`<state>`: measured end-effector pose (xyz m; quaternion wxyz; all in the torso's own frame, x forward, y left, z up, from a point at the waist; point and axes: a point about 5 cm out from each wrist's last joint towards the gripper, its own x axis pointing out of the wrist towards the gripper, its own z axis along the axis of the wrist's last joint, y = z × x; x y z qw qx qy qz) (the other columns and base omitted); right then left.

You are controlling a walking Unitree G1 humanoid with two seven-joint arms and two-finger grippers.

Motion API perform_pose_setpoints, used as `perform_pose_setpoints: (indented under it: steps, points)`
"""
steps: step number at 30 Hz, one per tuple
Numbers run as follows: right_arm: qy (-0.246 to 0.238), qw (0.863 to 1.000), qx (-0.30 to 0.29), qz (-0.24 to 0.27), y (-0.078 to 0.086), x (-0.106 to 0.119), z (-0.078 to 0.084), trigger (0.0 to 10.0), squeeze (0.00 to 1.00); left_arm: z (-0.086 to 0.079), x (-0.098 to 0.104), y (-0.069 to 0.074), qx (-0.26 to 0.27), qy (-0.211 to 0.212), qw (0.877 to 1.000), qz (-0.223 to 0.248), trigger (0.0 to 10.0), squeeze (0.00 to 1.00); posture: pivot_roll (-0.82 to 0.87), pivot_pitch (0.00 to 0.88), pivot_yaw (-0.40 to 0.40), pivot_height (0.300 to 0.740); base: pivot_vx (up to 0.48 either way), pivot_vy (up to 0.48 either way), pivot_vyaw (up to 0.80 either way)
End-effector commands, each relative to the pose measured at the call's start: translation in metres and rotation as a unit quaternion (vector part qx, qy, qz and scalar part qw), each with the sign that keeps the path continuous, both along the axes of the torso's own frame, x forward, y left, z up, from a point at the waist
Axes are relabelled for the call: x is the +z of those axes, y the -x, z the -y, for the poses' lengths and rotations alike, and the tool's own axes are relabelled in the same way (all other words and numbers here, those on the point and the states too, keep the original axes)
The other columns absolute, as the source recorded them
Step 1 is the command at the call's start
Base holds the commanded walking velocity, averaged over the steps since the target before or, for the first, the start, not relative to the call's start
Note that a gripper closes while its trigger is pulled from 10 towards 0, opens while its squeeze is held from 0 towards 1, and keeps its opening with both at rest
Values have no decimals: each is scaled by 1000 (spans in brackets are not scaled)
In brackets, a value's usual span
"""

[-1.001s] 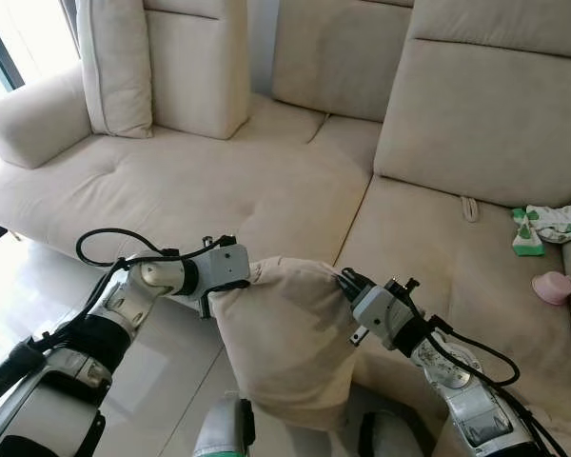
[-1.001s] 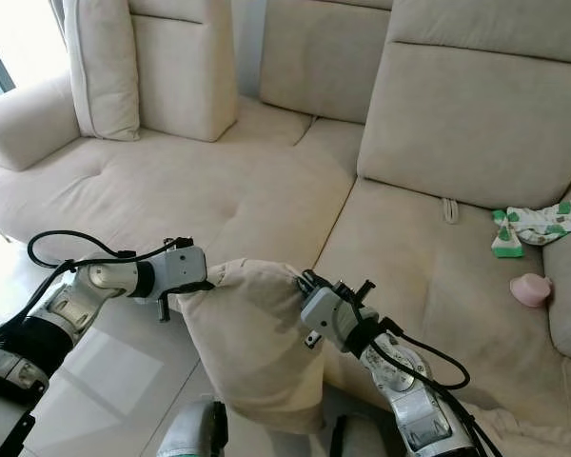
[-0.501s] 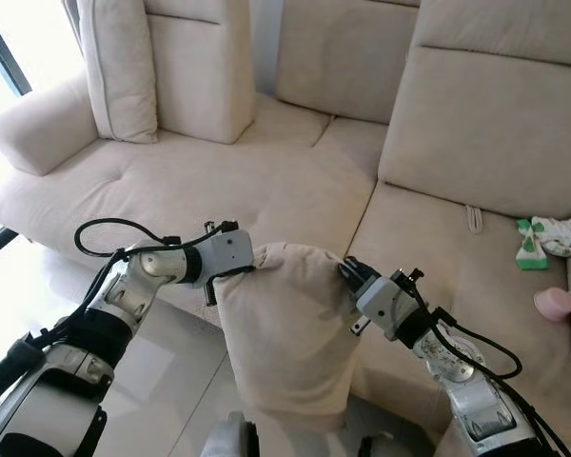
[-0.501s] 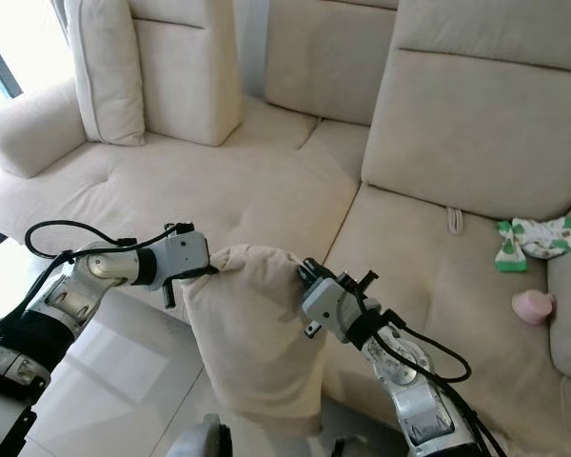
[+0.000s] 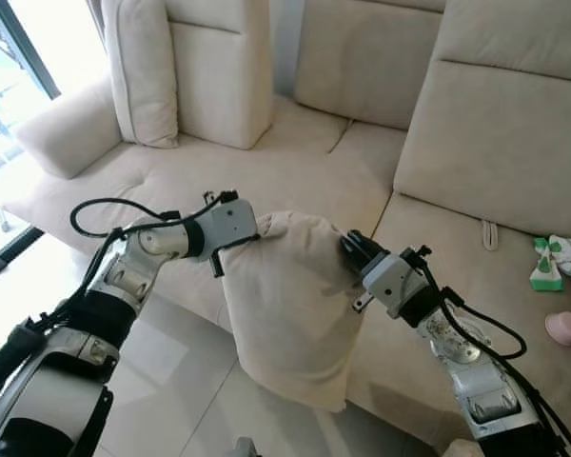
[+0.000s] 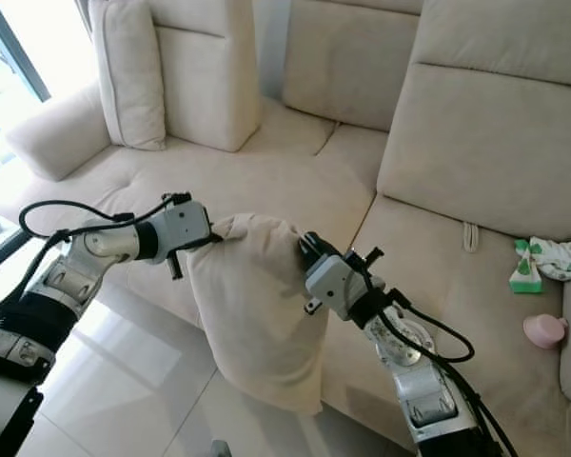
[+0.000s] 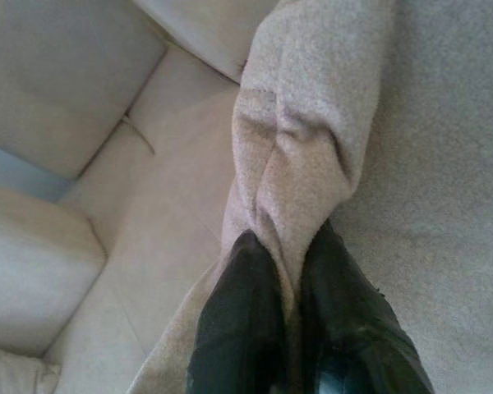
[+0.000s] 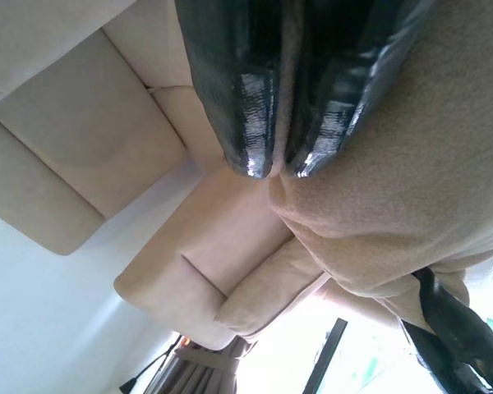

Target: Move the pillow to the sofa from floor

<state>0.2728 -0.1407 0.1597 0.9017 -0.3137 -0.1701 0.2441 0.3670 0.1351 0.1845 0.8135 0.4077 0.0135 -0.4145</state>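
Note:
A beige pillow [image 5: 290, 309] hangs in the air in front of the sofa's seat edge [image 5: 266, 181], held by its two top corners. My left gripper [image 5: 240, 240] is shut on the pillow's left top corner; my right gripper [image 5: 347, 246] is shut on its right top corner. In the left wrist view the black fingers [image 7: 238, 328] pinch a fold of the beige pillow cloth [image 7: 304, 148]. The right wrist view shows the fingertips [image 8: 246, 123] squeezing the pillow fabric [image 8: 411, 197], with the sofa beyond. The pillow's lower end dangles over the floor.
The L-shaped beige sofa has back cushions [image 5: 219, 67] and a loose upright cushion [image 5: 143, 71] at the far left. A green-white cloth [image 5: 557, 262] and a pink object [image 5: 564, 327] lie on the right seat. Glossy tiled floor [image 5: 162, 371] lies below; a window [image 5: 5, 105] is at left.
Both grippers have lifted the pillow higher and nearer the sofa seat. The camera has shifted, showing more window at left.

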Motion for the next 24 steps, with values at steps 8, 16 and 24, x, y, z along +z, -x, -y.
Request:
perform_pose_setpoints:
  steps: [8,16,24]
  points:
    - [-27,1000,2,1,0,5,-6,10000,0,11,20,-4,0,70,997,45,10000,0,11,0,39,740,0,0,-200]
    - [-32,999,-5,3,-2,7,-6,10000,0,20,18,-2,-7,90,995,42,10000,0,7,0,44,740,0,0,-800]
    - [-40,999,-21,8,-3,8,-5,10000,0,23,21,-5,2,106,993,51,10000,0,5,0,49,740,0,0,-800]
